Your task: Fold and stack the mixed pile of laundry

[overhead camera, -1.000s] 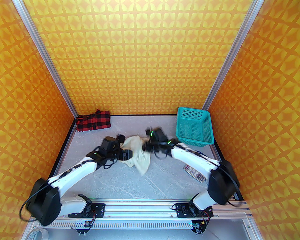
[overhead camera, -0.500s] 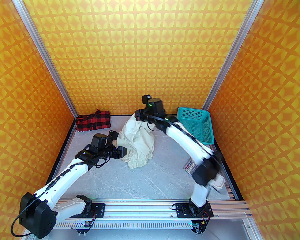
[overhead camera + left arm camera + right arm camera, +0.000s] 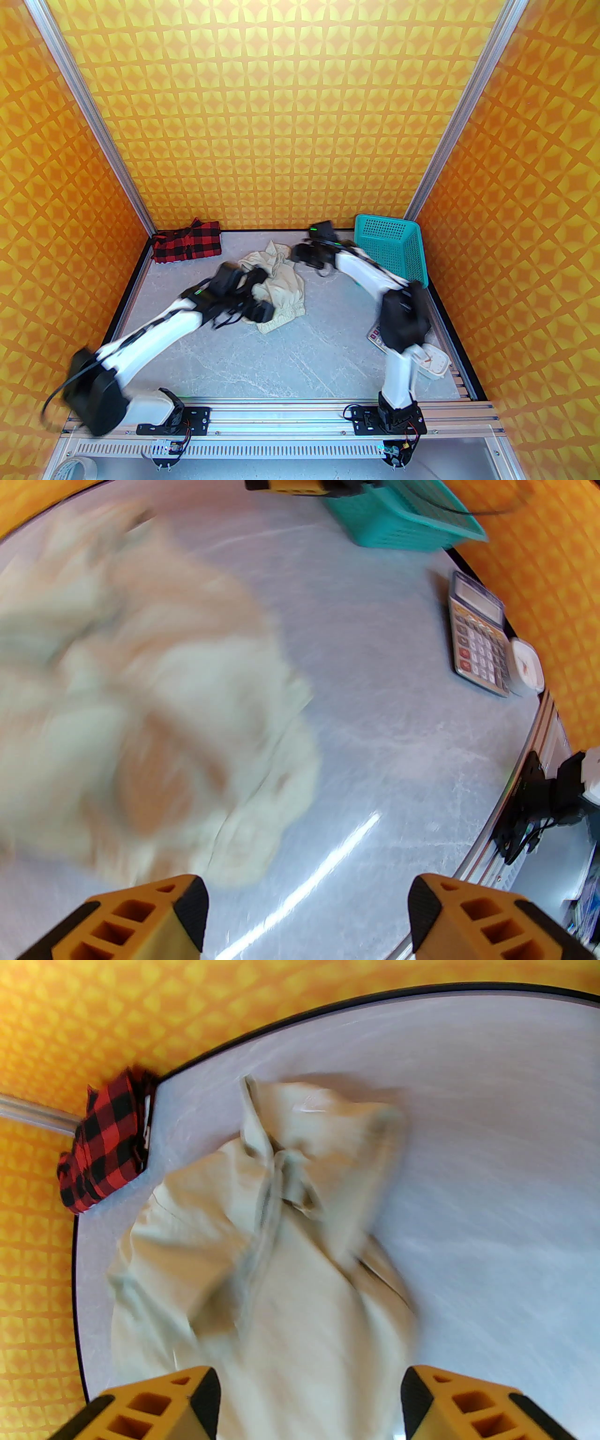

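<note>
Grey marbled counter (image 3: pixel 328 356): a crumpled cream garment with a gathered elastic band (image 3: pixel 281 281) lies just left of the teal perforated plastic basket (image 3: pixel 412 262).
Left tool (image 3: pixel 307 897) and right tool (image 3: pixel 309 1382) both gape wide, gripping nothing, probably so they can re-grasp for folding. The folded red-and-black check shirt (image 3: pixel 187 241) sits farther left of the basket, seemingly as the stack's base.

In the left wrist view the cream garment (image 3: pixel 140 691) is smeared by motion blur, its folds and band unreadable. From above, the left arm (image 3: pixel 187 318), blurred at its elbow, covers the garment's near-left part, and the right arm (image 3: pixel 403 318) hides most of the calculator (image 3: pixel 375 337) by the table's (image 3: pixel 328 365) right edge.
</note>
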Available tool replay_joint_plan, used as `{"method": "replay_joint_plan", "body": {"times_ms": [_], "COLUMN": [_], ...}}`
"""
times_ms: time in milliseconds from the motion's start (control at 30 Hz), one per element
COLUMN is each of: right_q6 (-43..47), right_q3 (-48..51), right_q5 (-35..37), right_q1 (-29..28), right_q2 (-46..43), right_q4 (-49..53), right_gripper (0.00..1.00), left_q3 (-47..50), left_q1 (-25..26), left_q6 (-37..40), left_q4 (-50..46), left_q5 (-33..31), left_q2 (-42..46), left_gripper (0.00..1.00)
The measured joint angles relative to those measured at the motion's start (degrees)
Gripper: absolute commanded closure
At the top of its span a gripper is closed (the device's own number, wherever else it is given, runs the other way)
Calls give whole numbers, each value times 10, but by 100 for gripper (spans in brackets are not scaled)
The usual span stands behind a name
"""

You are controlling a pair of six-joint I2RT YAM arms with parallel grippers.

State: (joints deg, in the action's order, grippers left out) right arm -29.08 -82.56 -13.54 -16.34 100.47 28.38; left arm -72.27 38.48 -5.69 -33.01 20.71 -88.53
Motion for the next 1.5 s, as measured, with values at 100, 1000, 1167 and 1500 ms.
{"method": "replay_joint_plan", "body": {"times_ms": [100, 1000, 1167, 1500], "right_q6": [0, 11, 11, 11], "right_q3": [119, 411, 416, 418], "right_q5": [0, 0, -4, -6], "right_q1": [45, 126, 126, 126], "right_q2": [-117, -355, -348, -341], "right_q4": [-19, 31, 21, 13], "right_gripper": [39, 45, 45, 45], "left_q3": [-116, -464, -448, -435], "left_q1": [43, 109, 105, 102], "left_q6": [40, -69, -78, -77], "left_q4": [-31, -229, -223, -245], "left_q5": [-12, -206, -235, -307], "left_q2": [-97, -495, -488, -482], "left_gripper": [35, 60, 73, 55]}}
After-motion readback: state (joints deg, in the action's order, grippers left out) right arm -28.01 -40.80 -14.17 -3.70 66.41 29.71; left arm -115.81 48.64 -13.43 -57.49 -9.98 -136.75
